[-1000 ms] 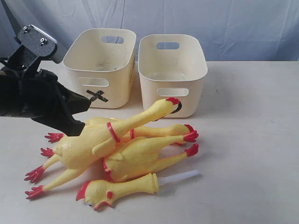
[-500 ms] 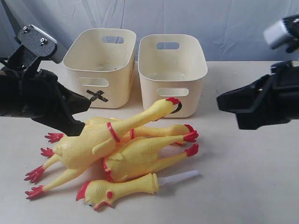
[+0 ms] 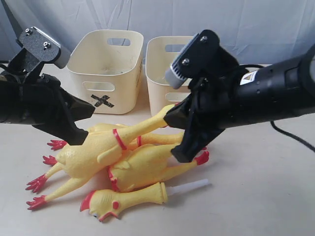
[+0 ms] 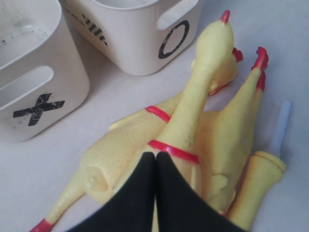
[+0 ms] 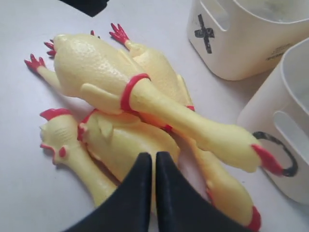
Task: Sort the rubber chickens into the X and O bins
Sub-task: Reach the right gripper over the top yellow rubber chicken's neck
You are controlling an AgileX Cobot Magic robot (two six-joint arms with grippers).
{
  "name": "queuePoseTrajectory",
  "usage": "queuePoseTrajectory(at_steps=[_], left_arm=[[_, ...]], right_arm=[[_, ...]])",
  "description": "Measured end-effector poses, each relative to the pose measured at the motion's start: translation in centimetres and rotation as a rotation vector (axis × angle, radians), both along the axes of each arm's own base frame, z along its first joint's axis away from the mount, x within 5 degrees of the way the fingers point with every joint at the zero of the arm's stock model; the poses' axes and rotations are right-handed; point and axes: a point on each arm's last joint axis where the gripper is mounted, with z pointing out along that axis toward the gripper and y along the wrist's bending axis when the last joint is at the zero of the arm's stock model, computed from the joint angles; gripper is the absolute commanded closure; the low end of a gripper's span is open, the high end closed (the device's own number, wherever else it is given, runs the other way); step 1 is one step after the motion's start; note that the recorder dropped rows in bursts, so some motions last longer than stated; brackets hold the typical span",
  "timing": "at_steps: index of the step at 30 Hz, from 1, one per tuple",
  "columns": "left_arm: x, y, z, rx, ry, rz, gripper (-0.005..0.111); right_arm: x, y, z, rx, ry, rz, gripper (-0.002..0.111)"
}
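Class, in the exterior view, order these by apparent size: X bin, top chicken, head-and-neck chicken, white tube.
Largest: X bin and top chicken, too close to rank; the bin sits farther back.
Next: head-and-neck chicken.
Smallest: white tube.

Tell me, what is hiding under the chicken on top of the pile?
The top chicken lies across two more: a front chicken and a back chicken. The parts of their bodies right under it are covered, so those cannot be seen.
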Motion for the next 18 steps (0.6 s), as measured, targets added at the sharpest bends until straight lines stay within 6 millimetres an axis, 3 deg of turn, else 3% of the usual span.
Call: queuePoseTrajectory(at_steps=[5,9,18], left_arm=[[0.0,0.0,0.0,0.000,0.000,0.000,0.107],[0.0,0.0,0.0,0.002,0.001,-0.002,0.107],[0.0,0.0,0.0,0.002,0.001,-0.002,0.107]], right_arm=[[0.2,2.1,-1.6,0.123,0.184,-0.168,0.090],[0.9,3.2,-2.9,0.271,0.397,-0.350,0.090],[2.9,3.9,-4.3,0.571,0.673,-0.763,0.090]])
